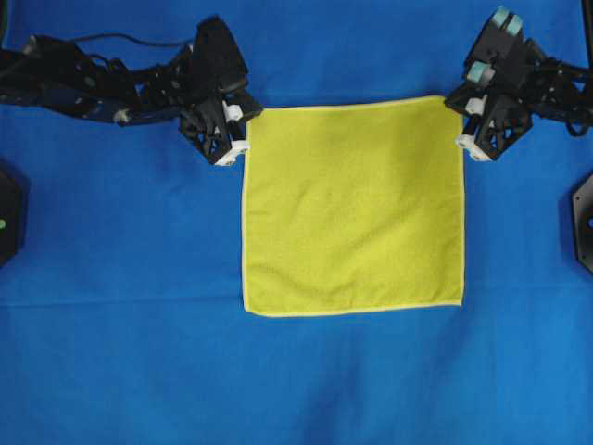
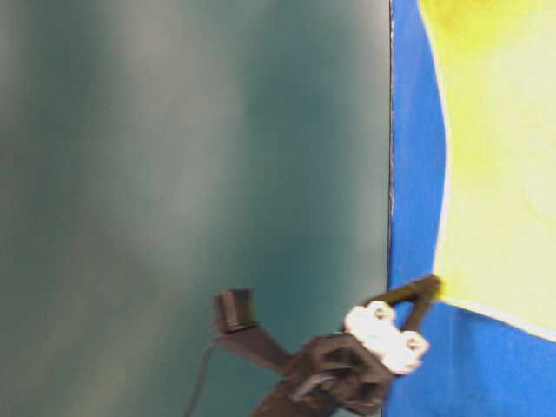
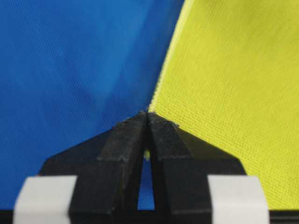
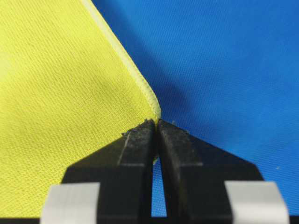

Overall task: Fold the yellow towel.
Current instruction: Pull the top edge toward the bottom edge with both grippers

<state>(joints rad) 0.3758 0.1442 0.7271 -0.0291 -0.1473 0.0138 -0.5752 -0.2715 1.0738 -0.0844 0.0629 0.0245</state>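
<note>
Both end effectors, left [image 1: 238, 130] and right [image 1: 470, 123], pinch the yellow towel [image 1: 352, 209] by its two far corners, likely to fold it toward the counter's [image 1: 120, 278] near edge.

No readable text, labels, brands, numbers or signs in any view I've got.
</note>
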